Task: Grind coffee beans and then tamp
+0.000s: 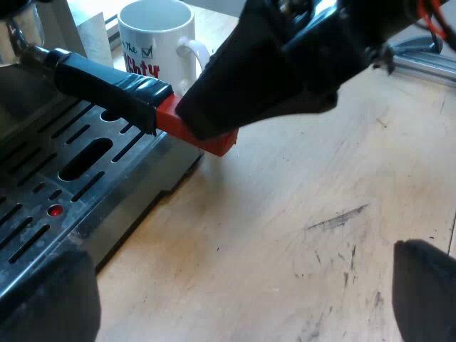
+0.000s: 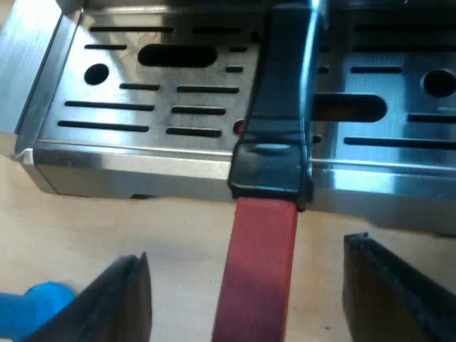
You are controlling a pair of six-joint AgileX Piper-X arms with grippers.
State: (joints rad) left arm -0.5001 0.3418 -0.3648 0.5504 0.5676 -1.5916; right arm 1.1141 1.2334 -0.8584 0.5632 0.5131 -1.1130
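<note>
At the espresso machine (image 2: pixel 142 153) front, holder handle (image 2: pixel 274 92) juts out over the slotted drip tray (image 1: pixel 43 214), red end (image 2: pixel 260 263) past the tray edge; right gripper (image 2: pixel 246 249) spread, one finger each side of the red end, not touching it; blue tamper (image 2: pixel 35 303) near one finger. Above the wooden table (image 1: pixel 285 214), left gripper (image 1: pixel 246 253) spread wide, holding nothing; white mug (image 1: pixel 157 43) upright just behind the handle, contents not visible.

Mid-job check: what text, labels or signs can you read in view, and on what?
"the", with a ticked box after it: small dark print on the mug.
Large red letters beneath, on the mug: cut off by the holder's handle, not readable.
Espresso machine: no text seen.
</note>
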